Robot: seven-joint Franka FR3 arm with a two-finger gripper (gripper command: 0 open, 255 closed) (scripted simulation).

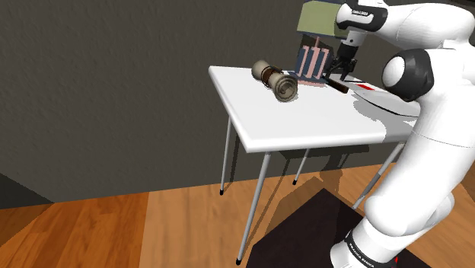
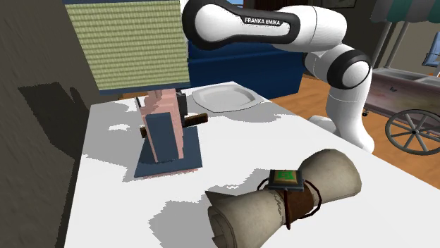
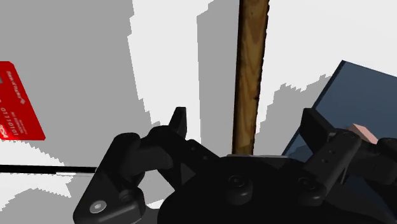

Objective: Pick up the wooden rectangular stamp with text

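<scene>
The jaws stand wide apart, holding nothing. The wooden stamp (image 3: 251,76) lies on the white tabletop (image 3: 168,57) between them, touching neither and running straight ahead. The arm (image 2: 271,22) reads "FRANKA EMIKA". Outside one jaw lies a red card (image 3: 18,102), its white print unreadable.

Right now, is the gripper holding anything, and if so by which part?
Nothing is held. The gripper is open, its fingers either side of the wooden stamp without touching it.
</scene>
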